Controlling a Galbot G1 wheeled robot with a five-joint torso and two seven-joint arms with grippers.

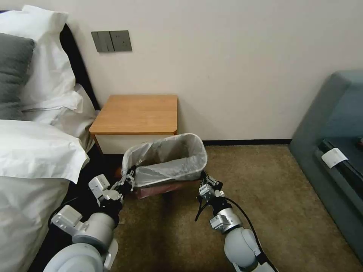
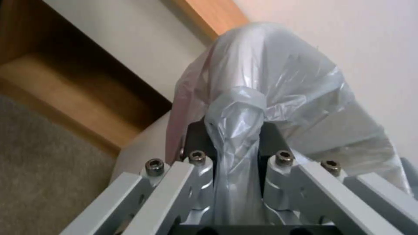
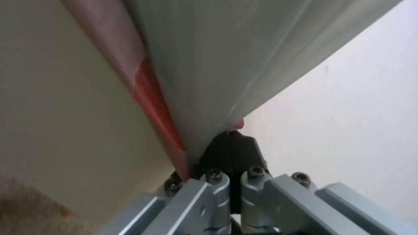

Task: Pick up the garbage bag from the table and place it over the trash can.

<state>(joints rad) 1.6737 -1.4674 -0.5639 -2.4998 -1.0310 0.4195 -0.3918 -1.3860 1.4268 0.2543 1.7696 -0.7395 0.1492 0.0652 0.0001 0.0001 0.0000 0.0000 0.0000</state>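
Garbage bag point(image 1: 166, 160) draped over trash can point(image 3: 52, 98), pinched between left gripper point(image 1: 128, 178), right gripper point(image 1: 206, 183)

Only the left gripper is hemmed in at the bin point(image 1: 166, 190): the left gripper point(image 1: 128, 180) has the bed point(image 1: 34, 158) close on its outer side and the nightstand point(image 1: 136, 113) just beyond it, with the bag point(image 1: 166, 158) pressed against its fingers. Outward of the right gripper point(image 1: 206, 185) lies open carpet point(image 1: 264, 189), free as far as the grey sofa point(image 1: 332, 151). Behind both grippers the floor is open too.
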